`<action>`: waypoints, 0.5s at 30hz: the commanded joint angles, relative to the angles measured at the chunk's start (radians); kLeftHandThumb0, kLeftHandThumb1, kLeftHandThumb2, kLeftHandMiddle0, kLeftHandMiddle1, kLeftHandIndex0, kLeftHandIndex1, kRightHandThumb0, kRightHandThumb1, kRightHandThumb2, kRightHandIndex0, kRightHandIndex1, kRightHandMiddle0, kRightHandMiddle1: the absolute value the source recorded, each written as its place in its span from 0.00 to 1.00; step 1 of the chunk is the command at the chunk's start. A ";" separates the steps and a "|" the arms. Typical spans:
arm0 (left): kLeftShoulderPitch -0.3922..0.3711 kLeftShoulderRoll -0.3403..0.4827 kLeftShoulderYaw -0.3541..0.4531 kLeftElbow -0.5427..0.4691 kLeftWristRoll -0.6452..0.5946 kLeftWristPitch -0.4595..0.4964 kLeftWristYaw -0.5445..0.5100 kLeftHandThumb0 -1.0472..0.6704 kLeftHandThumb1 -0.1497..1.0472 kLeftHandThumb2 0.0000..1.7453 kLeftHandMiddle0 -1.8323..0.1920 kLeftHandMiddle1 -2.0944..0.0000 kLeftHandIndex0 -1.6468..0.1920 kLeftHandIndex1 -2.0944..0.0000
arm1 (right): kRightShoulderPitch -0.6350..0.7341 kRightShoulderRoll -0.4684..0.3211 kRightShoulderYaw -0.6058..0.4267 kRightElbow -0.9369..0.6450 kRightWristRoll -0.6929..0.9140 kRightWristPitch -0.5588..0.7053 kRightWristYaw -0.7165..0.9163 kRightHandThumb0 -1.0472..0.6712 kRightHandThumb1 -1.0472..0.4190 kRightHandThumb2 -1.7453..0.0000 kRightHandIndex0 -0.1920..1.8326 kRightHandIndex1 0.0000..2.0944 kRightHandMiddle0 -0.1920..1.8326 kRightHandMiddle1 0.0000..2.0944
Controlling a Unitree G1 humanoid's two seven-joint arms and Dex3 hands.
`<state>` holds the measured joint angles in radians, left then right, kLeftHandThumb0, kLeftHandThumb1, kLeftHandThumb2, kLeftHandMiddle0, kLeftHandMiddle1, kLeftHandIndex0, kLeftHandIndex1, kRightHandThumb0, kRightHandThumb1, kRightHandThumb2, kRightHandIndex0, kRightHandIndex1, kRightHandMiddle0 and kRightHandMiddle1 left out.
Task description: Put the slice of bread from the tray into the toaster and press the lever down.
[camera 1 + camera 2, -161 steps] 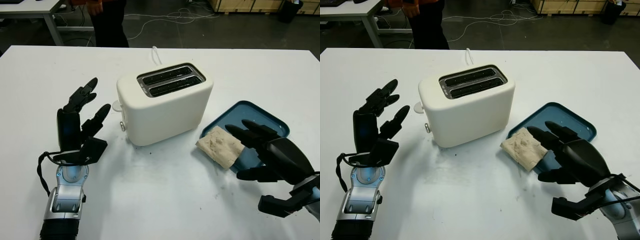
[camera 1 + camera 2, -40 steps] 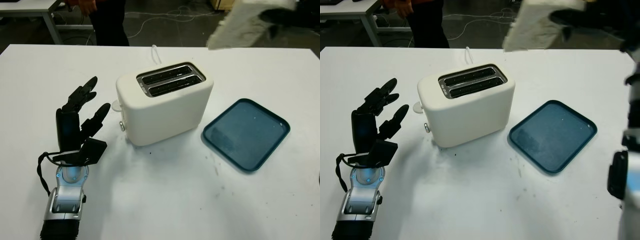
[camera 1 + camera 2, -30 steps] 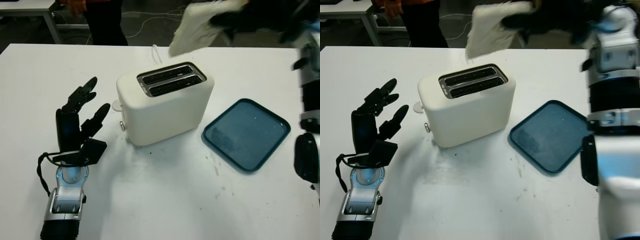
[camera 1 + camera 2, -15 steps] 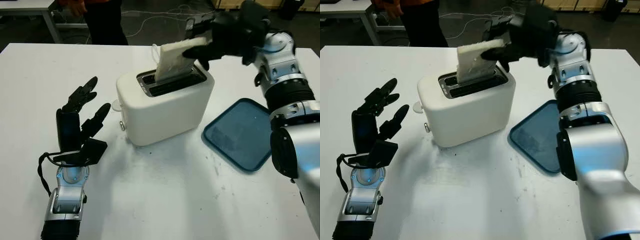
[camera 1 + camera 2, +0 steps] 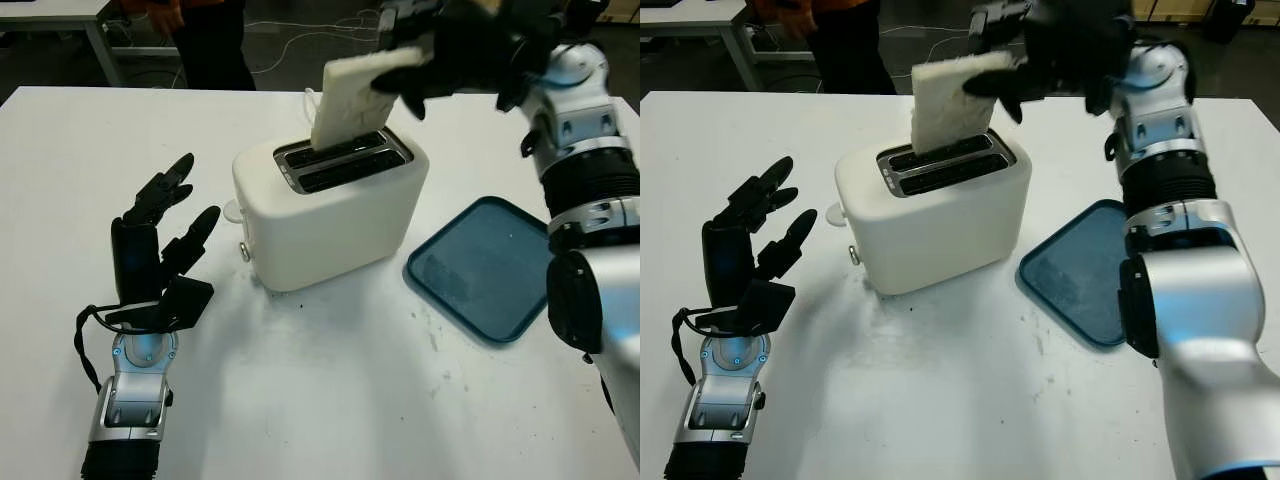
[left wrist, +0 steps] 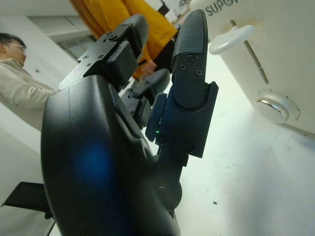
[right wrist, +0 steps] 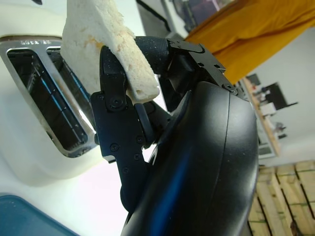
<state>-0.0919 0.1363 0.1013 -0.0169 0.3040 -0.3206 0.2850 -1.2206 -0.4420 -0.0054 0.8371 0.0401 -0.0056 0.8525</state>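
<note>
one pale, rough-surfaced slice of bread is hanging upright above the one cream-white two-slot toaster, its lower edge sitting just over the rear slot of the two and seemingly not yet down inside it. the right hand, black and three-fingered, is gripping the slice by its upper edge from the right, with its fingers clamped on both faces of the bread, as the right wrist view is showing with the two dark slots below it. the silver-jointed right arm is reaching in over the table from the right side. the one dark teal rounded-corner tray is sitting bare on the white table just to the right of the toaster, close beside it but not touching. on the toaster's left end, one white lever knob is standing out above one round silver dial, and both are showing close up in the left wrist view. the left hand, also black, is standing upright over the table to the left of the toaster, open and holding nothing, near the lever end but apart from it. one white cord is trailing off behind the toaster. beyond the far table edge, a person in an orange top and dark trousers is standing on the dark floor, where loose cables are lying.
</note>
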 commanded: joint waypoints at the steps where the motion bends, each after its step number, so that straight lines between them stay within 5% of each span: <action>1: 0.003 -0.001 0.000 -0.002 0.003 -0.001 0.003 0.26 0.89 0.14 0.62 0.75 0.53 1.00 | 0.017 -0.005 -0.018 -0.037 0.029 0.036 -0.002 0.34 0.09 0.86 0.62 0.83 0.52 0.83; 15: 0.006 -0.005 0.001 -0.005 -0.003 0.001 0.000 0.27 0.89 0.14 0.62 0.75 0.54 1.00 | 0.187 -0.017 -0.017 -0.348 0.068 0.161 -0.023 0.32 0.09 0.87 0.64 0.83 0.55 0.83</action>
<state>-0.0918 0.1327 0.1018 -0.0181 0.3020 -0.3203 0.2838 -1.0551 -0.4447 -0.0269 0.5246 0.1009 0.1321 0.8355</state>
